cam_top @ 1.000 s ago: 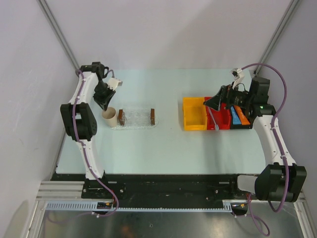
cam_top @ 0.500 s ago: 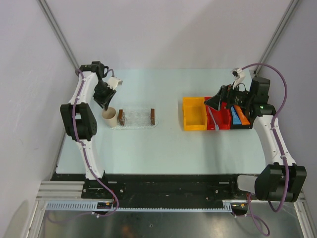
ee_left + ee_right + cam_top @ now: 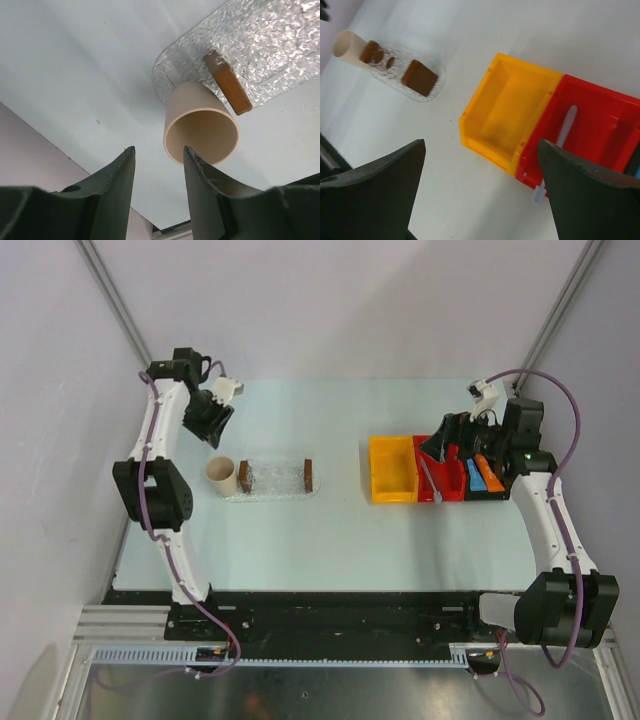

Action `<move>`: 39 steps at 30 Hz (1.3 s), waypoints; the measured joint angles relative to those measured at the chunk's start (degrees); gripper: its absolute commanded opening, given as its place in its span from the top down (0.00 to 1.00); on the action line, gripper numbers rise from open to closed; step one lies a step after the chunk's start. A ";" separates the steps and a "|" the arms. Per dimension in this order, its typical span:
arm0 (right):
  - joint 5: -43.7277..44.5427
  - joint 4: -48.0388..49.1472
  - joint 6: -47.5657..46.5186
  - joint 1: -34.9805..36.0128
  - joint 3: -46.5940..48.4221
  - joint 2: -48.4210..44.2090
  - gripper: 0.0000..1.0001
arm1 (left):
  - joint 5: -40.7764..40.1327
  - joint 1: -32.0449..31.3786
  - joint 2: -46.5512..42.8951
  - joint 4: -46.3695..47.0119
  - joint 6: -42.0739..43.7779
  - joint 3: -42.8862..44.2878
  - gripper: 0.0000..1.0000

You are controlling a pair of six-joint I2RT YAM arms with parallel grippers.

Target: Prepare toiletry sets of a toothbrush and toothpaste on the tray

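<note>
Tray [image 3: 275, 480]: table's 9 o'clock side, cup [image 3: 221, 475] at its 9 o'clock end
Right gripper [image 3: 481, 145]: spread wide, over red bin's [image 3: 447, 480] 11 o'clock corner
Left gripper [image 3: 158, 150]: jaws apart, empty, cup's 11 o'clock
Toothbrush [image 3: 428, 478]: just lying in red bin
Toothpaste [image 3: 488, 473]: orange and blue tubes, red bin's 3 o'clock

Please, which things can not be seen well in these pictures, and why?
- Orange flat toothpaste tube and blue flat toothpaste tube: top view, too small to read; nearly all beyond the right wrist view's right edge.
- Thin whitish translucent toothbrush: right wrist view, blurred, bristle end unclear.
- Clear plastic tray with brown wooden blocks: left wrist view, second block cut off by the frame edge.
</note>
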 measured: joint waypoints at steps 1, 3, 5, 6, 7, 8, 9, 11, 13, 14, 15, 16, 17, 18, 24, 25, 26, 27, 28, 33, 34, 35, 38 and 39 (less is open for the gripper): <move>1.53 -0.59 -0.55 0.22 0.00 0.00 0.03 | 0.50 -0.04 -0.83 0.02 0.02 0.15 0.52; 5.62 -2.01 -1.97 0.85 0.00 0.00 0.07 | 1.60 -0.17 -2.60 0.02 0.00 0.22 0.51; 10.01 -3.45 -3.37 1.86 0.00 0.20 0.13 | 3.08 -0.33 -4.26 0.00 -0.02 0.28 0.51; 11.98 -4.09 -3.98 2.56 0.00 0.39 0.16 | 4.09 -0.42 -5.18 0.00 -0.07 0.39 0.51; 14.43 -4.83 -4.59 3.32 0.00 0.72 0.18 | 5.22 -0.50 -6.08 0.00 -0.13 0.46 0.51; 16.70 -5.40 -5.22 4.17 0.00 1.20 0.22 | 6.16 -0.74 -6.99 0.02 -0.24 0.48 0.51; 18.84 -5.75 -5.64 4.92 -0.07 1.73 0.26 | 7.10 -0.96 -7.87 0.02 -0.44 0.50 0.51; 22.88 -6.03 -6.49 6.29 -0.46 2.58 0.30 | 9.11 -1.62 -9.27 0.00 -0.66 0.50 0.51; 26.97 -6.25 -7.30 7.65 -1.25 3.28 0.32 | 11.13 -2.34 -10.58 0.00 -1.11 0.50 0.50; 29.00 -6.36 -7.69 8.24 -1.66 3.61 0.36 | 11.76 -2.56 -11.04 -0.02 -1.33 0.50 0.50; 30.77 -6.49 -7.98 8.70 -2.08 3.96 0.37 | 12.66 -2.84 -11.67 -0.02 -1.53 0.50 0.50; 32.06 -6.51 -8.26 9.03 -2.43 4.20 0.40 | 13.27 -2.91 -12.22 -0.02 -1.57 0.48 0.50; 33.81 -6.54 -8.41 9.46 -2.93 4.61 0.42 | 14.03 -2.93 -12.76 0.00 -1.62 0.35 0.50; 34.86 -6.54 -8.61 9.64 -3.26 4.94 0.43 | 14.38 -2.93 -13.25 0.00 -1.64 0.20 0.50; 39.06 -6.54 -9.51 9.81 -4.07 8.22 0.43 | 17.51 -2.91 -17.16 -0.04 -2.14 -3.43 0.50; 39.50 -6.56 -9.68 9.81 -4.15 8.74 0.43 | 17.86 -2.91 -17.57 -0.13 -2.16 -4.02 0.50; 39.78 -6.56 -9.75 9.79 -4.22 9.22 0.43 | 18.36 -2.91 -18.01 -0.15 -2.19 -4.70 0.50; 40.04 -6.56 -9.88 9.81 -4.28 9.66 0.43 | 18.60 -2.91 -18.40 -0.22 -2.36 -5.38 0.50; 40.22 -6.56 -9.90 9.81 -4.31 10.10 0.43 | 18.86 -2.91 -18.69 -0.24 -2.51 -5.99 0.50; 40.94 -6.43 -10.29 10.21 -4.31 12.76 0.43 | 19.93 -2.91 -19.32 -0.31 -2.62 -7.91 0.50; 41.03 -6.43 -10.32 10.40 -4.31 13.40 0.42 | 20.00 -2.91 -19.34 -0.31 -2.64 -8.11 0.50; 41.11 -6.34 -10.34 10.67 -4.33 14.01 0.43 | 20.06 -2.91 -19.45 -0.22 -2.64 -8.37 0.50; 41.55 -5.99 -10.43 11.63 -4.33 15.67 0.43 | 20.22 -2.91 -19.91 0.11 -2.64 -9.51 0.50; 41.66 -5.79 -10.54 12.00 -4.33 16.15 0.43 | 20.28 -2.91 -20.06 0.17 -2.64 -9.86 0.50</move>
